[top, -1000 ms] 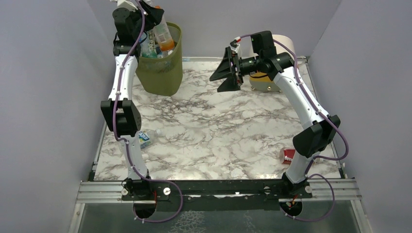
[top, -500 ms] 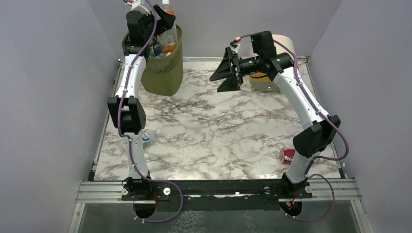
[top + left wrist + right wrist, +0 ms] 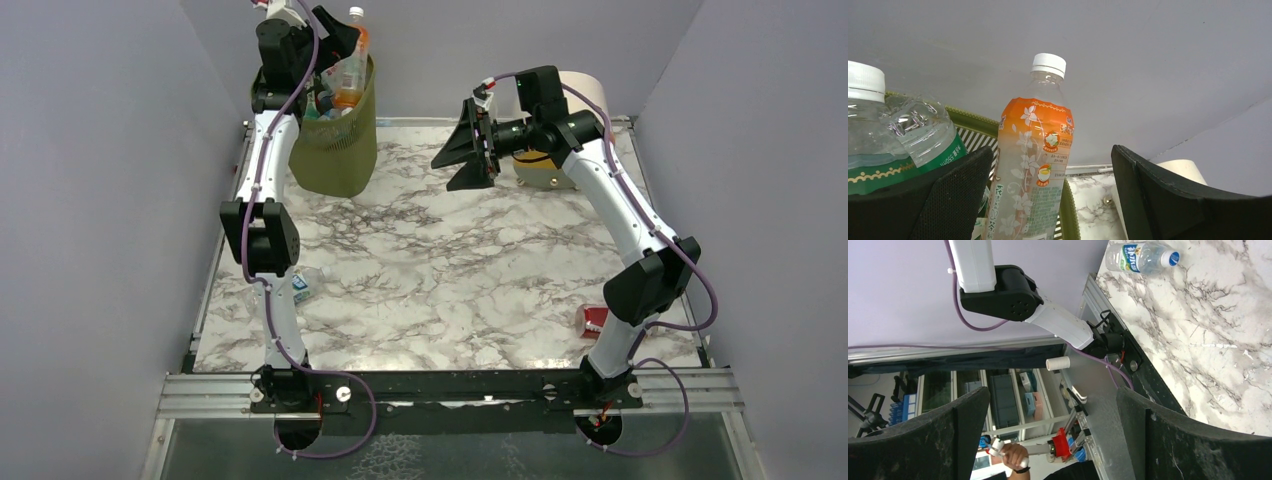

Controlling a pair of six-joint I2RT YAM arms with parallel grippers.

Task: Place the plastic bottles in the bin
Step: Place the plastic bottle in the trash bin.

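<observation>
Top view: my left gripper [image 3: 338, 40] hangs over the bin [image 3: 340, 165], orange bottle [image 3: 352, 72] upright inside. Left wrist: it stands spread, gripping nothing. Right wrist: my right gripper [image 3: 1048, 440] gapes empty; 1 blue-capped bottle [image 3: 1140, 257] lies nearer my left arm [image 3: 1060, 325].

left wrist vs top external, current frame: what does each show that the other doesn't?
Left wrist only: label print on the orange-labelled bottle and the green-labelled bottle beside it, plus the clear space between the orange one and the right finger of the open left end effector.

Top external only: the open right end effector above the table, a blue-labelled bottle lying by the left arm, and a red-labelled item partly hidden behind the right arm.

Both: the orange-labelled bottle, the bin rim, the cream cylinder.
</observation>
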